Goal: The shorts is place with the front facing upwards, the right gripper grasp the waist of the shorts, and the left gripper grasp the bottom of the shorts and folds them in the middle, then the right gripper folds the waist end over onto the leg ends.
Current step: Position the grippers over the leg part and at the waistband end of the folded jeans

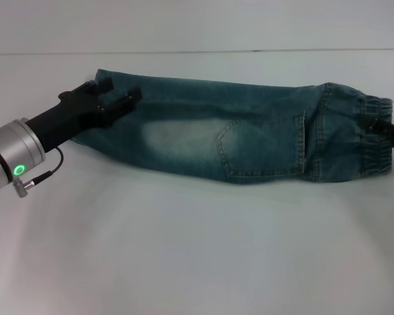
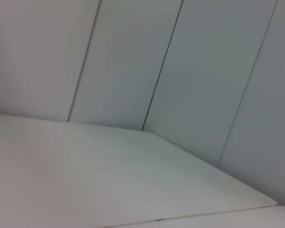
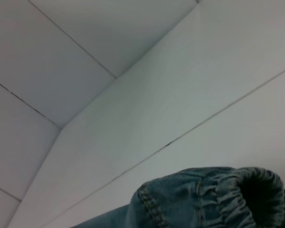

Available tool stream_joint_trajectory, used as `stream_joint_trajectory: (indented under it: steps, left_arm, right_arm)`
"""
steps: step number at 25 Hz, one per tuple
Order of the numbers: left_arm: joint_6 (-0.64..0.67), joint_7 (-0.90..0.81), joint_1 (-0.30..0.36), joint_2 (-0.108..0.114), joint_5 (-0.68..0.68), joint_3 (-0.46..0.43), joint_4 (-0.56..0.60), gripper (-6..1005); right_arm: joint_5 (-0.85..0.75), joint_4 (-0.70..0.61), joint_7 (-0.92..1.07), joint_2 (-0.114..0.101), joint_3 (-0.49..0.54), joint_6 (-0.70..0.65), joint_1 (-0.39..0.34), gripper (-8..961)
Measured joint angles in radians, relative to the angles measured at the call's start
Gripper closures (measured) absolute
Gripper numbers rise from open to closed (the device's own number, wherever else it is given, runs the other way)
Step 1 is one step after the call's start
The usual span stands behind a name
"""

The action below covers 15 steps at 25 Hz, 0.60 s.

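Note:
The blue denim shorts (image 1: 249,131) lie folded lengthwise across the white table (image 1: 197,249), a back pocket facing up. The leg ends are at the left and the elastic waist (image 1: 371,141) is at the right. My left gripper (image 1: 113,96) hovers over the leg ends, its black fingers (image 1: 126,102) spread open with nothing held. My right gripper (image 1: 374,126) reaches in from the right edge and is closing on the waist. The bunched waistband (image 3: 228,194) shows close up in the right wrist view.
The table's far edge (image 1: 197,51) meets a pale panelled wall (image 2: 190,61). The left wrist view shows only bare table (image 2: 109,180) and wall.

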Motion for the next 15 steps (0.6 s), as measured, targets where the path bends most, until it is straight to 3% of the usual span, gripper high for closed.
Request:
stream_joint_trajectory:
  steps: [9, 15]
  left_arm:
    - [0.012, 0.107, -0.022, 0.000, -0.034, -0.001, -0.070, 264]
    - [0.020, 0.294, -0.061, 0.000, -0.107, -0.003, -0.235, 265]
  right_arm:
    - [-0.005, -0.005, 0.006, -0.015, -0.003, -0.033, -0.015, 402]
    - [-0.007, -0.011, 0.051, -0.036, 0.002, -0.125, -0.039, 538]
